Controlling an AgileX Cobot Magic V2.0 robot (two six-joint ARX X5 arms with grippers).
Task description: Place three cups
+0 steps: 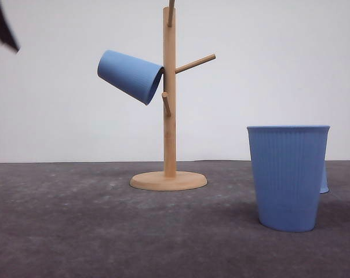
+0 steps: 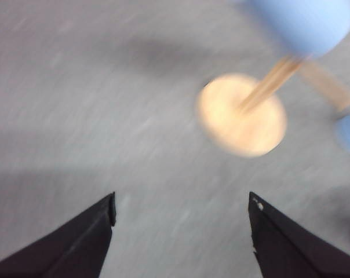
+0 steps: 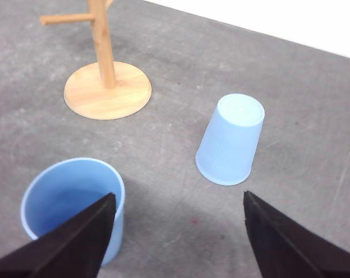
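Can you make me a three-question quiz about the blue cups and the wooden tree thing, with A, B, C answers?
1. Where is the hung cup?
A. on a peg of the wooden stand
B. under the stand
C. inside another cup

2. How many blue cups are there?
A. one
B. three
C. five

3. How does the upside-down cup sit?
A. mouth down on the table
B. on its side
C. stacked

Answers: 1 A, it hangs tilted from a peg. 2 B, one hung, the open cup upright, one upside down. 3 A, its flat bottom faces up.
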